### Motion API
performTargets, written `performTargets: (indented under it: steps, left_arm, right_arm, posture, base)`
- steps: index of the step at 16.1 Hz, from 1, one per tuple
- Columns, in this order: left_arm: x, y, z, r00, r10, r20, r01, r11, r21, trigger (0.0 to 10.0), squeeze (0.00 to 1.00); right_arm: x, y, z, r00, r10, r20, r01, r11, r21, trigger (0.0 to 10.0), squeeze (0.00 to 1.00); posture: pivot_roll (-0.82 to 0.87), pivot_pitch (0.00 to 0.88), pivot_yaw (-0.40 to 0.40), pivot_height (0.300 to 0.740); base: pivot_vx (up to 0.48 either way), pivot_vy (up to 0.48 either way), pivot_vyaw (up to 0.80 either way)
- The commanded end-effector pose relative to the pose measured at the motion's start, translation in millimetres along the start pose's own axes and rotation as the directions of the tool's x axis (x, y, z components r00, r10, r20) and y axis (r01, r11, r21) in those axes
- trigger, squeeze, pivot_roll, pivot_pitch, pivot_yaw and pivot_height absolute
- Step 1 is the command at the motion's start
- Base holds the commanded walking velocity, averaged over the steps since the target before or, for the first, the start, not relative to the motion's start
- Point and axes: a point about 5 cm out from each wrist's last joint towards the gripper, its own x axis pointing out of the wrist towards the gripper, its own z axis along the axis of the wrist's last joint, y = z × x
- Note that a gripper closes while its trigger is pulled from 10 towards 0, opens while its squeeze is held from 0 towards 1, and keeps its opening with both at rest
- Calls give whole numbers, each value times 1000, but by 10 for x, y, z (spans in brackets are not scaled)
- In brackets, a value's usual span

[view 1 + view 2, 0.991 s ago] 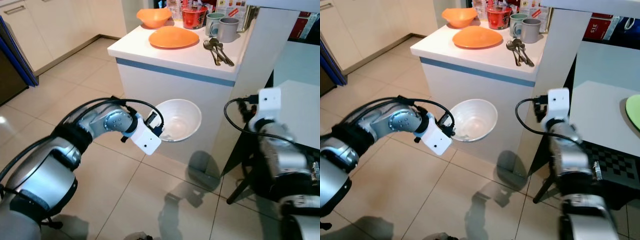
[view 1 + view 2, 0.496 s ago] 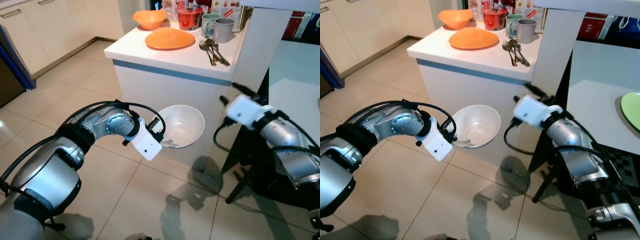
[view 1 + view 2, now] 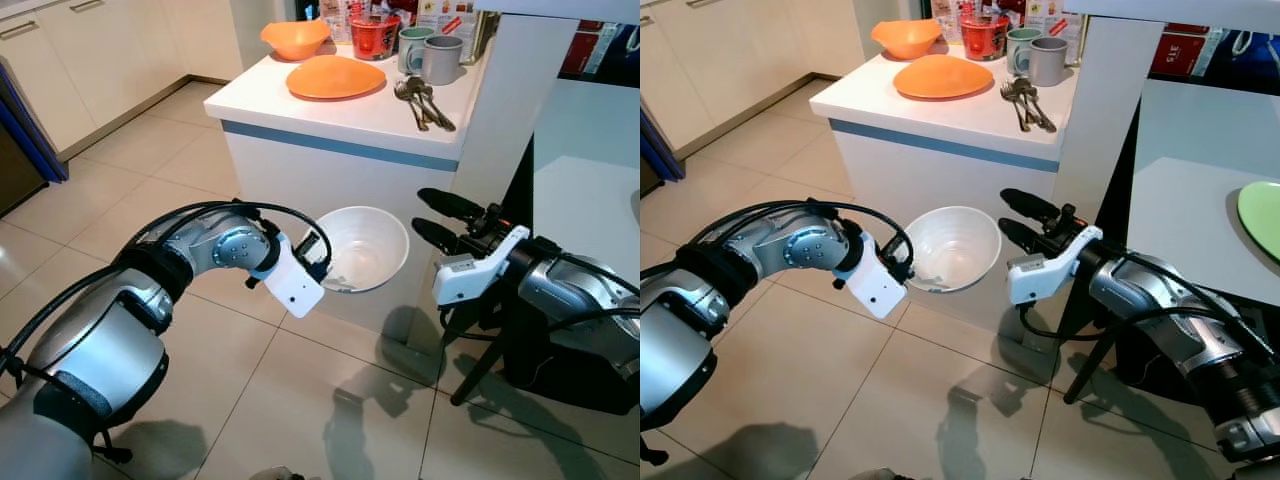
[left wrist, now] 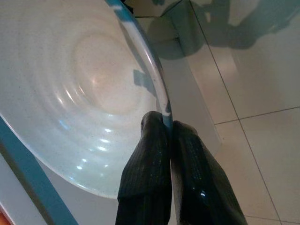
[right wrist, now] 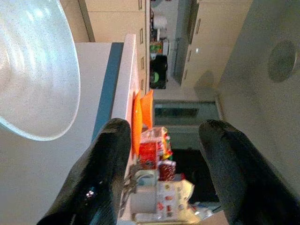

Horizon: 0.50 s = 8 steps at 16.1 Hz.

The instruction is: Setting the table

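White bowl (image 3: pixel 365 247) — held in mid-air before the white counter (image 3: pixel 340 110), below its top, tipped on edge with the mouth facing the robot; nothing visible inside. Left gripper (image 4: pixel 169 123) was clamped on its rim. Right gripper (image 3: pixel 432 220) — just beside the bowl, fingers spread apart, holding nothing.

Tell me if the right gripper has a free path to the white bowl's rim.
Probably yes: the right gripper hangs open beside the white bowl, with only air between them. The left gripper pinches the opposite rim.

Counter wall (image 3: pixel 330 180) just behind bowl (image 3: pixel 365 247)
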Motion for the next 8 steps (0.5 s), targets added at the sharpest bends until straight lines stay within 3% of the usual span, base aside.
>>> performTargets:
  steps: [1, 2, 3, 4, 5, 6, 7, 8]
  left_arm:
    - [-73, 138, -30, 999, 39, -21, -39, 999, 28, 0, 0]
    - [-72, 141, -28, 999, 41, -21, -40, 999, 28, 0, 0]
    - [-68, 152, -22, 999, 49, -18, -48, 998, 29, 0, 0]
    - [-65, 156, -20, 999, 50, -18, -50, 998, 30, 0, 0]
    - [-63, 163, -17, 998, 55, -17, -54, 998, 30, 0, 0]
    - [-63, 171, -17, 998, 59, -16, -59, 998, 28, 0, 0]
    - [-63, 173, -16, 998, 61, -15, -60, 998, 27, 0, 0]
    - [-60, 180, -12, 998, 68, -12, -68, 997, 22, 0, 0]
  right_arm:
    - [17, -19, 4, 1000, 2, 21, -1, 999, -46, 10000, 1000]
    - [17, -15, -2, 1000, 1, 17, 0, 999, -52, 10000, 1000]
    - [21, 5, -35, 1000, -8, -12, 8, 999, -33, 10000, 0]
    - [26, 1, -74, 998, -41, -54, 43, 998, 34, 10000, 0]
    - [22, 0, -157, 985, -99, -143, 122, 979, 162, 10000, 0]
    - [11, 28, -277, 950, -134, -281, 227, 916, 331, 10000, 0]
    - [3, 53, -332, 926, -135, -352, 286, 861, 421, 10000, 0]
    - [-14, 161, -461, 832, -83, -549, 500, 543, 675, 10000, 0]
  posture:
    - [-47, 0, 120, 740]
    - [-47, 0, 120, 740]
    - [-47, 0, 120, 740]
    - [-47, 0, 120, 740]
    - [-46, 0, 119, 740]
    - [-45, 0, 118, 740]
    - [-46, 0, 117, 740]
    - [-42, 0, 110, 740]
  base:
    - [0, 0, 0]
    - [0, 0, 0]
    - [0, 0, 0]
    - [0, 0, 0]
    - [0, 0, 0]
    - [0, 0, 0]
    - [0, 0, 0]
    - [0, 0, 0]
